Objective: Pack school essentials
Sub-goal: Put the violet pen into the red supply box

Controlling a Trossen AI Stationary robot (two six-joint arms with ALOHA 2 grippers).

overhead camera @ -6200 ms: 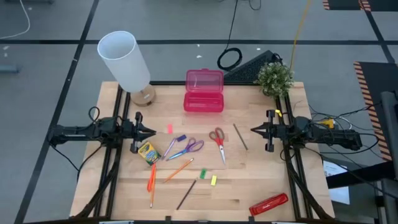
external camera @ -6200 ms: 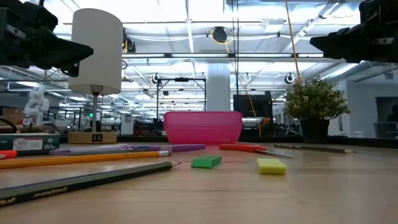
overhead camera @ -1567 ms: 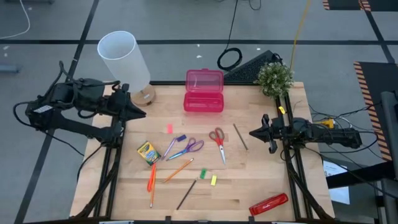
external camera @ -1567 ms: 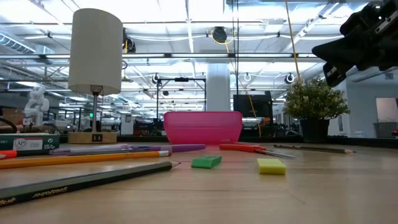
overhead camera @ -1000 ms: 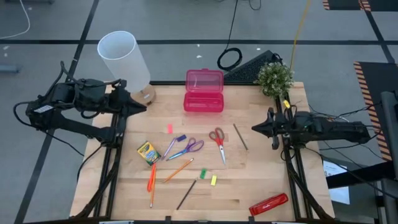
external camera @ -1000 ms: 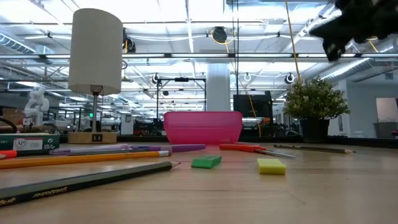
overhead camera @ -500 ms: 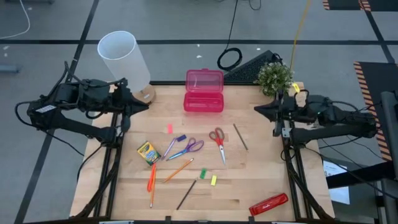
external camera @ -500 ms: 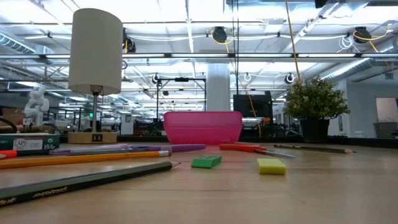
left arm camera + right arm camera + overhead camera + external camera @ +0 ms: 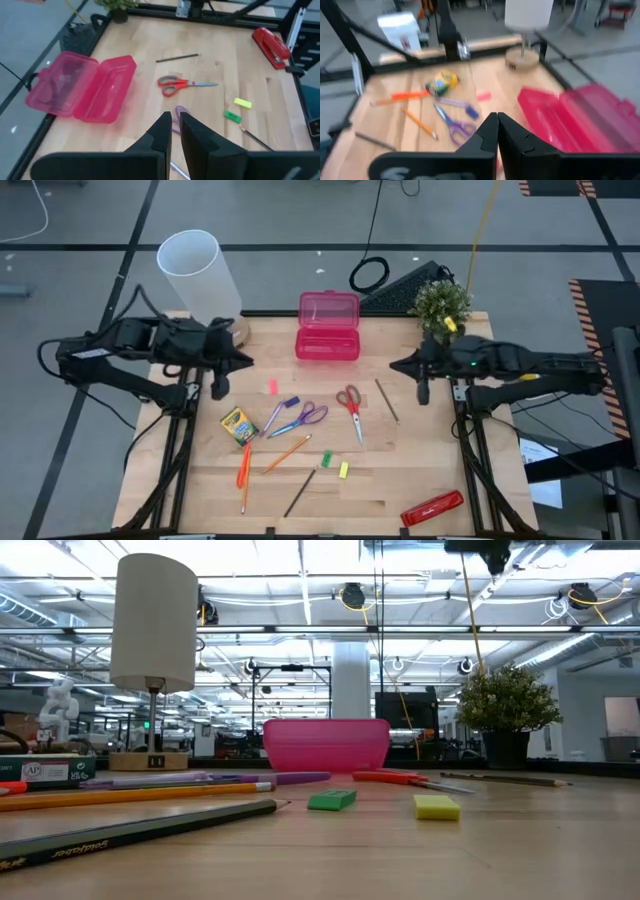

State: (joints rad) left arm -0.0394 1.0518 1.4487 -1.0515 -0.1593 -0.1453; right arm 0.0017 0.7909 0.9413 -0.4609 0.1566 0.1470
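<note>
Left gripper (image 9: 243,361), fingers slightly apart, and right gripper (image 9: 397,365), fingers together, holding nothing, above table; red-handled scissors (image 9: 350,406): light, rigid, low-lying, likely best pinched across handles.

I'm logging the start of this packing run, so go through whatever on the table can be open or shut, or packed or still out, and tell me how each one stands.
pink case: lid open, nothing in it.
red-handled scissors: blades closed, flat on the table.
purple-handled scissors: flat on the table, not packed.
crayon box: lying flat, not packed.
left gripper: slightly open, holding nothing.
right gripper: shut, holding nothing.
</note>
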